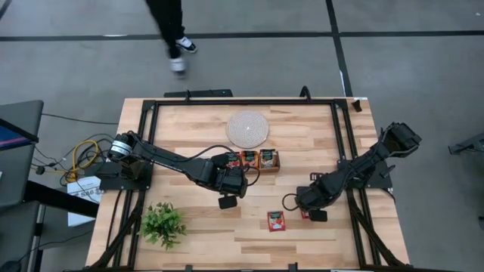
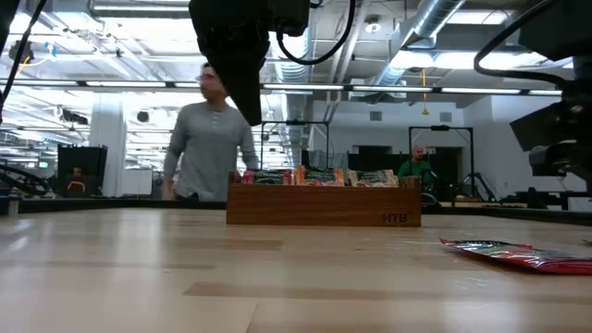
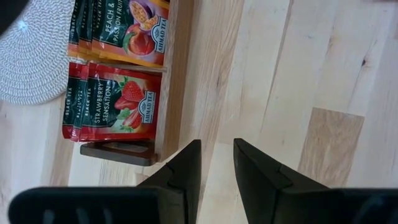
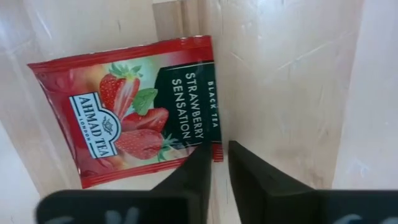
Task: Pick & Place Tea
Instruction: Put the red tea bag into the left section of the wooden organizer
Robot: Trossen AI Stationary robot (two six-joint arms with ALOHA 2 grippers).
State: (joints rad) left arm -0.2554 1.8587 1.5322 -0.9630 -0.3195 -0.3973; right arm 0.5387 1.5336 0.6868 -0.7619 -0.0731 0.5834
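A red strawberry tea sachet (image 4: pixel 124 124) lies flat on the table under my right gripper (image 4: pixel 219 163), near the table's right side (image 1: pixel 305 214). The gripper points down. Its fingers stand a narrow gap apart, astride the sachet's black-printed end. A second red sachet (image 1: pixel 277 220) lies flat to its left. More sachets (image 3: pixel 118 109) stand in the wooden tray (image 1: pixel 261 160). My left gripper (image 3: pixel 216 162) hangs above bare table beside the tray's near side, open by a small gap, with nothing between its fingers. My right gripper comes at the sachet from above, pointing down. One finger (image 4: pixel 196 168) stands over the corner of the sachet's black-printed end (image 4: pixel 214 140), and the other stands over bare wood beside that edge. The sachet lies flat. I cannot tell whether the fingers touch it.
A round pale woven mat (image 1: pixel 247 129) lies beyond the tray, toward the far edge. A small green plant (image 1: pixel 162 223) stands at the near left. A black frame (image 1: pixel 344 151) runs around the tabletop. A person (image 1: pixel 172 38) walks past the far side.
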